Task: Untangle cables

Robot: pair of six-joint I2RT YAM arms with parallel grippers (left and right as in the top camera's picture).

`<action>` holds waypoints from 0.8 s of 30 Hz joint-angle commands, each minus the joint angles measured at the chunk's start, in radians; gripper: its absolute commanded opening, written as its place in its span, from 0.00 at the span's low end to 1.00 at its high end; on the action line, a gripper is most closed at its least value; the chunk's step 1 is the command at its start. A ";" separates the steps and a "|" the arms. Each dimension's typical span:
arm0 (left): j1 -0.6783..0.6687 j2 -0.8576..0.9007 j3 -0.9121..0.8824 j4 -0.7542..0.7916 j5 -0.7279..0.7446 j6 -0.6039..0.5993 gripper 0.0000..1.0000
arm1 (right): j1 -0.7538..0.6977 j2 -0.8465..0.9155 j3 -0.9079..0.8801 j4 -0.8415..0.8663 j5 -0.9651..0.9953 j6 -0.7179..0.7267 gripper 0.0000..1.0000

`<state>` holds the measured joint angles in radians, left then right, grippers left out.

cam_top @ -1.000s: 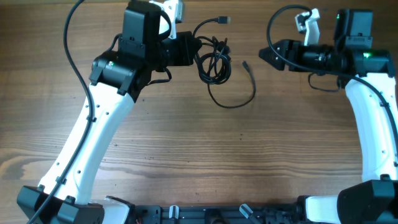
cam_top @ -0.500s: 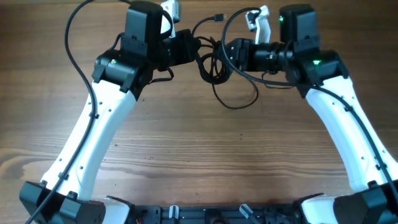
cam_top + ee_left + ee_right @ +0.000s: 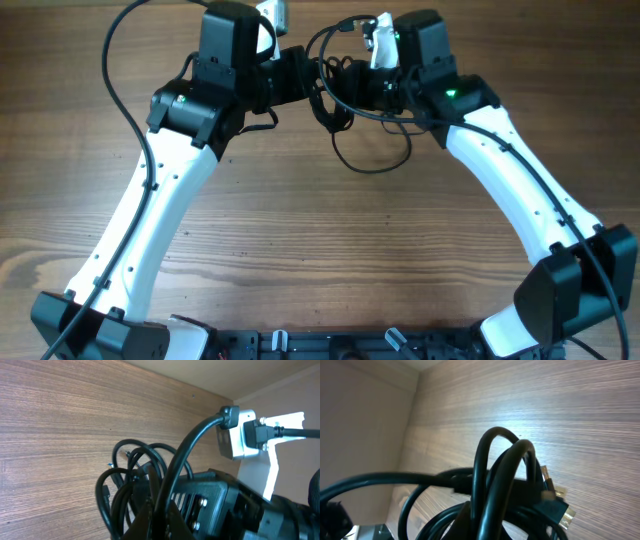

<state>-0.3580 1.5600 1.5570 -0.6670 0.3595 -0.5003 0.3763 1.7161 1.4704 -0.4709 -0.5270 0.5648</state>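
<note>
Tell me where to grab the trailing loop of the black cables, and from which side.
Take the loop at the bottom of its curve, coming straight down from above with the fingers across the cord. There it is probably easiest: a single strand hanging in the air, apart from the tangled bundle where the left gripper and right gripper crowd together.

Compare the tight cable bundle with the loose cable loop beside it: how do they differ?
The cable bundle is several overlapping coils packed together; the loose loop is one strand in an open curve. The bundle sits between the left gripper and the right gripper; the loop hangs in the air, below the bundle in the overhead view, apart from both grippers. Both are thin and black.
</note>
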 commanded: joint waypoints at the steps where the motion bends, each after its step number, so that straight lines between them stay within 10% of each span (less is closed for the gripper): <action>1: 0.002 0.000 0.006 0.003 0.009 -0.013 0.04 | -0.107 -0.047 0.024 -0.021 -0.032 0.011 0.04; 24: 0.128 -0.054 0.006 0.172 0.081 -0.057 0.04 | -0.381 0.017 0.015 -0.304 -0.125 -0.230 0.04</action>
<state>-0.2783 1.5631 1.5520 -0.4812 0.4583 -0.5411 0.0547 1.7264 1.4761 -0.7677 -0.5919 0.4561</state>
